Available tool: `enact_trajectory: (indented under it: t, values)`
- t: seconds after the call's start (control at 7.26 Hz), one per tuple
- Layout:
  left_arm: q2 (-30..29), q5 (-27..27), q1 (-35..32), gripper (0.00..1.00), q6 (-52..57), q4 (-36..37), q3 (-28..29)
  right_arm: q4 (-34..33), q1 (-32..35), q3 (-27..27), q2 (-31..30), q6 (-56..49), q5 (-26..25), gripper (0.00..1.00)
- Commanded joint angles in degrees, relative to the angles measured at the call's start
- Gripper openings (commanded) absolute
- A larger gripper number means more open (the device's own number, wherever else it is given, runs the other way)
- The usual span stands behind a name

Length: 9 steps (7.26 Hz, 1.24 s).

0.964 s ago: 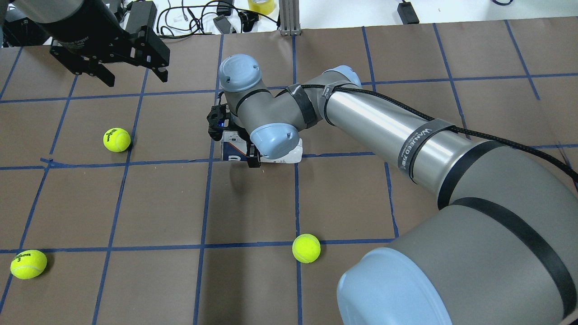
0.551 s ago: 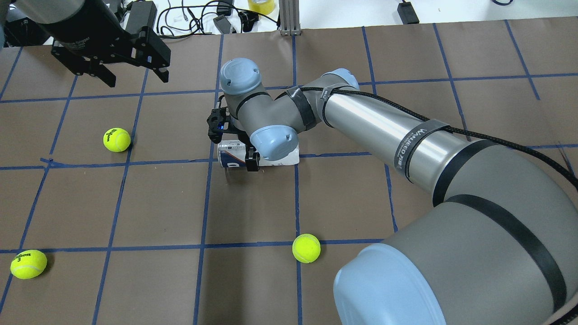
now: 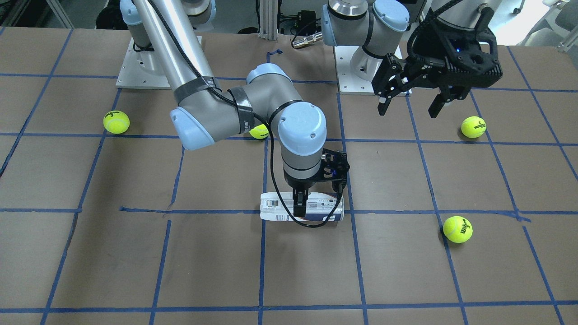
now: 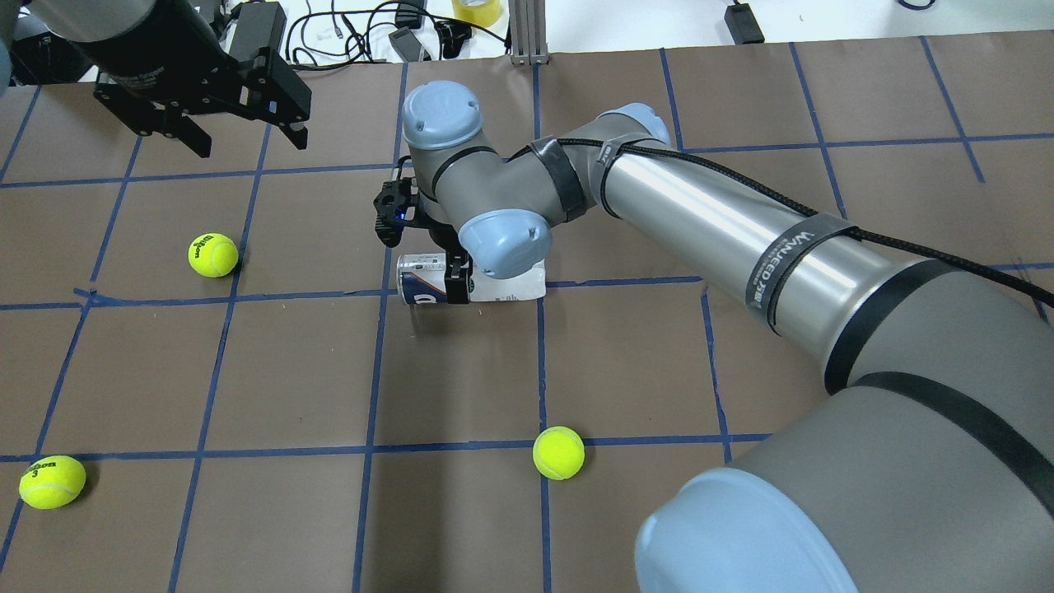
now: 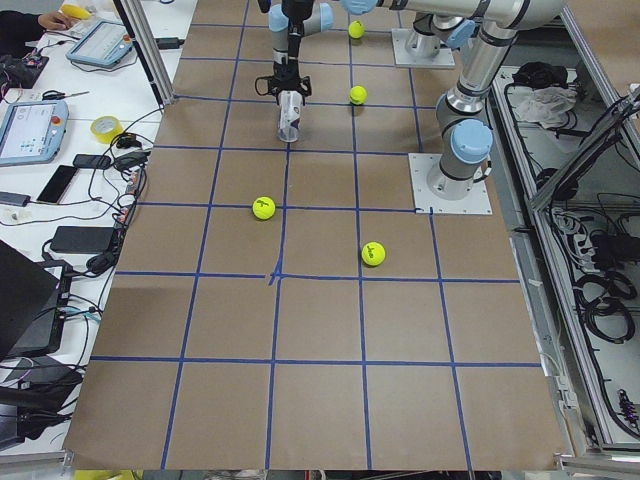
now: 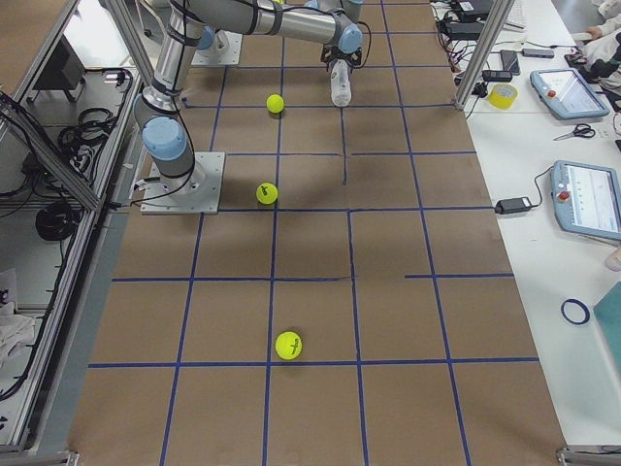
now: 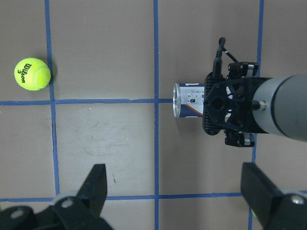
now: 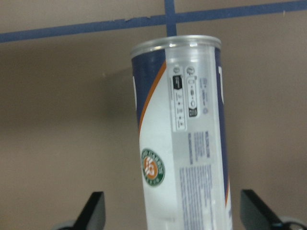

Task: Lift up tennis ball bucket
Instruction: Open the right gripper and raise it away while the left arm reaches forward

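Observation:
The tennis ball bucket [image 3: 276, 208] is a clear can with a white label and a navy band. It lies on its side near the table's middle. My right gripper [image 3: 301, 201] rises from it and is open. The bucket is on the paper. The right wrist view shows the bucket [image 8: 182, 143] between both fingers. My left gripper [image 4: 247, 140] is open and empty, high at the far left, well away from the bucket. Its own wrist view shows the bucket [image 7: 187, 100] and the right gripper [image 7: 230, 110].
Loose tennis balls lie on the brown paper: one left of the bucket [image 4: 213, 254], one at the front left [image 4: 52, 482], one at the front middle [image 4: 558, 452]. Another ball [image 3: 259, 131] sits behind my right forearm. Cables and tape lie beyond the far edge.
My right wrist has risen a little and its gripper has opened. The bucket is on the paper. The left arm has barely moved.

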Motion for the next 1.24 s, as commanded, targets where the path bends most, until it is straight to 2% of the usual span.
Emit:
enact_trajectory:
  t: [0.0,0.14,0.28,0.41,0.55,0.69,0.83,0.96,1.1]
  values:
    - [-1.0,-7.1,0.2,1.0,0.0,0.2,0.6,8.1,-7.5,0.4,-7.0,0.8,1.2,0.99]
    - [-1.4,-9.6,0.2,1.0,0.0,0.7,0.1,10.6,-12.4,0.4,-8.8,3.3,1.9,0.99]
    - [-1.9,-10.0,0.2,1.0,0.0,0.8,0.2,18.2,-17.1,0.6,-12.3,6.3,2.6,0.99]
    - [-3.1,-12.0,0.3,1.0,0.1,0.9,-0.2,22.0,-21.1,0.6,-13.9,8.2,1.9,1.0]
    - [-4.9,-13.8,0.5,1.0,2.2,4.0,-0.3,21.8,-24.8,0.6,-15.4,9.7,1.7,1.0]
    - [-7.0,-18.5,2.2,1.0,2.6,3.8,-1.6,21.6,-27.1,0.7,-16.3,14.4,1.7,1.0]
    - [-9.5,-24.9,4.9,0.98,3.6,5.1,-5.6,21.7,-28.1,0.5,-16.7,23.0,1.6,1.0]
    - [-13.4,-26.4,6.9,0.98,10.5,9.7,-9.4,21.1,-27.9,0.5,-18.9,31.0,0.8,0.98]
    - [-17.6,-29.7,7.7,0.98,11.9,11.2,-11.3,20.4,-27.9,0.7,-19.7,36.1,-1.7,0.96]
